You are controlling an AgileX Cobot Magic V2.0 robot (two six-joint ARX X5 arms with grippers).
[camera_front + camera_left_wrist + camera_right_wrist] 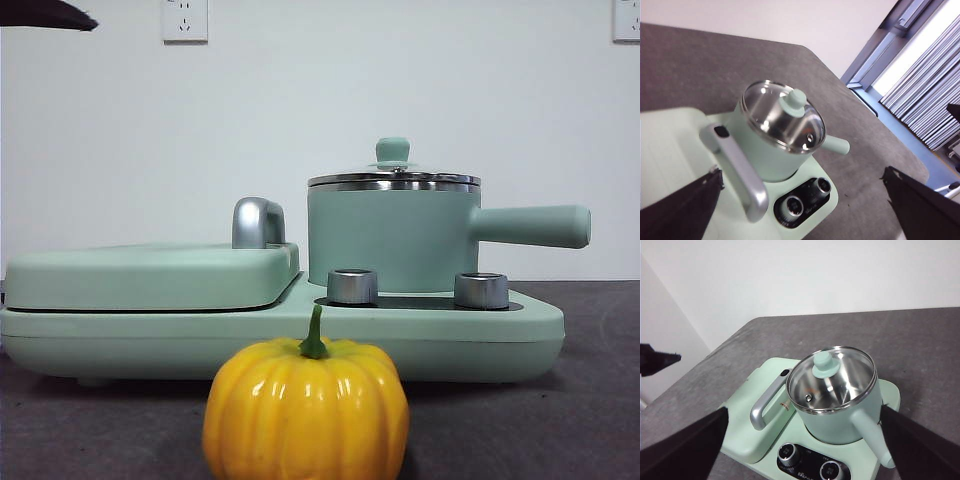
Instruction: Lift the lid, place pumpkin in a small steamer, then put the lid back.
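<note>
The pumpkin [306, 407] stands on the dark grey table [560, 420] at the bottom centre of the front view, upright, its green stem pointing up; it is just in front of the mint-green cooker base [480, 340], and neither wrist view shows it. The small steamer [390, 240] sits on the right half of that base, right of centre in the front view, its long handle pointing toward the right edge; the lid [393, 170] is seated on its steel rim, knob upward. Two steel dials [352, 286] stand on the base in front of the steamer; the flat griddle cover [150, 272] fills the left half of the base, with a chrome handle [257, 222] at its inner edge beside the steamer. The left tool [805, 210] hovers high to the left of the steamer and lid, jaws spread wide and holding nothing; the right tool [805, 450] likewise hangs high to the right of the lidded steamer, jaws released and apart, touching nothing. A black tip shows at the upper left corner of the front view; it belongs to the left arm.
</note>
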